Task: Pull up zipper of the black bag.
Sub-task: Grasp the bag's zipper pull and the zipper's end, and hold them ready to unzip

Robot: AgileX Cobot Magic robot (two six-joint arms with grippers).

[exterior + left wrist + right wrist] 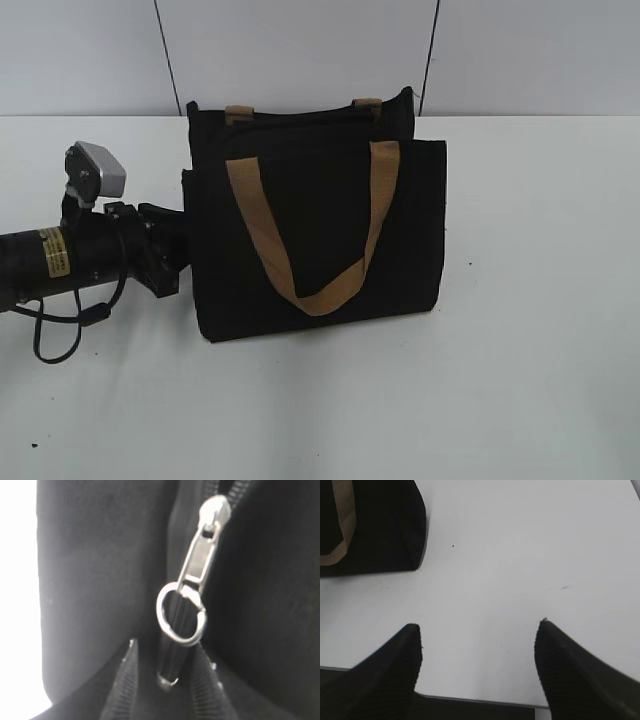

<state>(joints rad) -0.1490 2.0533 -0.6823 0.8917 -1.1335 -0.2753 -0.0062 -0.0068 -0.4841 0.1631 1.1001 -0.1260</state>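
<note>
At the left of the exterior view, the left end effector (pixel 172 252) is pressed up to the left side wall of the black bag (pixel 318 240), which suits a zip that runs along that side. Its wrist view looks straight at the zipper (pixel 192 587): a silvery slider with a ring-shaped pull hanging on the black track, with two ribbed black fingertips (pixel 122 685) closing in just below the ring. The fingertips sit near each other around the bottom of the pull, but I cannot tell whether they are actually pinching it or only bracketing it.

The bag lies flat on the white surface (pixel 540 350), its tan handle (pixel 315 225) drooping across the front pocket panel. Nothing shows what, if anything, is inside the bag or the pocket.

To the right, the right end effector (pixel 479 672) is spread wide over bare surface, well apart from the bag's corner, probably parked so it does not crowd the work.
</note>
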